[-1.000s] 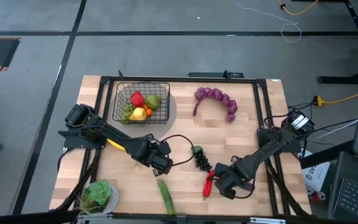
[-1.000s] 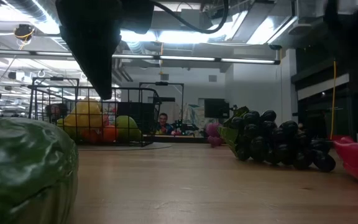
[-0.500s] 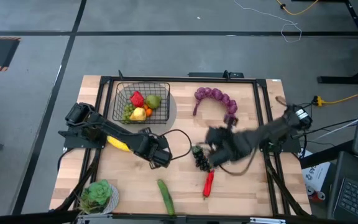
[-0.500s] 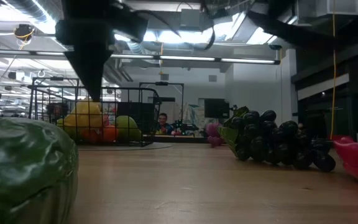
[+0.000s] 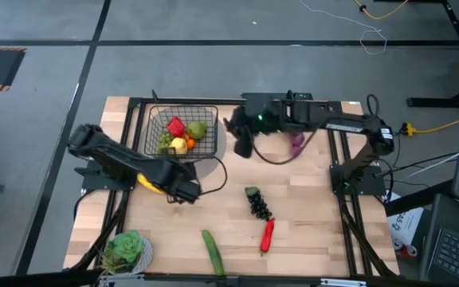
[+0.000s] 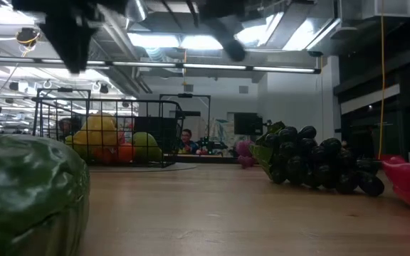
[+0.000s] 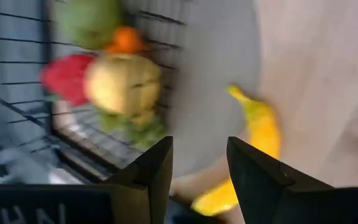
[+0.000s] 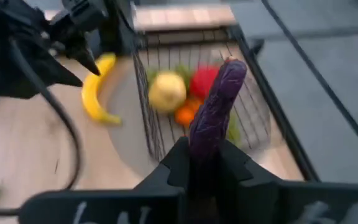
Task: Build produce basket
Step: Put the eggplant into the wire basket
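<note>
Purple against black mesh: the right pincer (image 8: 207, 163) is clamped on the eggplant (image 8: 216, 106), whose long axis runs straight out from between the fingers toward the basket (image 8: 244, 71). In the high view this pincer (image 5: 242, 142) hangs just right of the basket (image 5: 211, 109), at the far middle of the worktop (image 5: 309, 215), so the drop point lies to its left. The right arm is plainly the nearer one for this piece.

Inside the basket already lie a red pepper (image 5: 176, 127), a lemon (image 5: 177, 145), an orange (image 5: 190, 143), a green fruit (image 5: 197, 130) and green grapes (image 5: 163, 144). These crowd the middle and near part, leaving barer mesh toward the far wall. My reading is that the eggplant has to clear the right wall before release, and being long it may end up propped on the rim or on the other fruit.

The left pincer (image 5: 186, 194) sits just in front of the basket, its fingers parted and holding nothing, with the banana (image 5: 150, 185) on the worktop just beside it. Its arm lies close to the basket's near edge but not across the right arm's path.

Waiting on the nearer worktop: dark grapes (image 5: 258, 202), a chili (image 5: 267, 236), a cucumber (image 5: 212, 252), a leafy green vegetable (image 5: 124, 249). A purple bunch (image 5: 296, 143) shows partly under the right arm.
</note>
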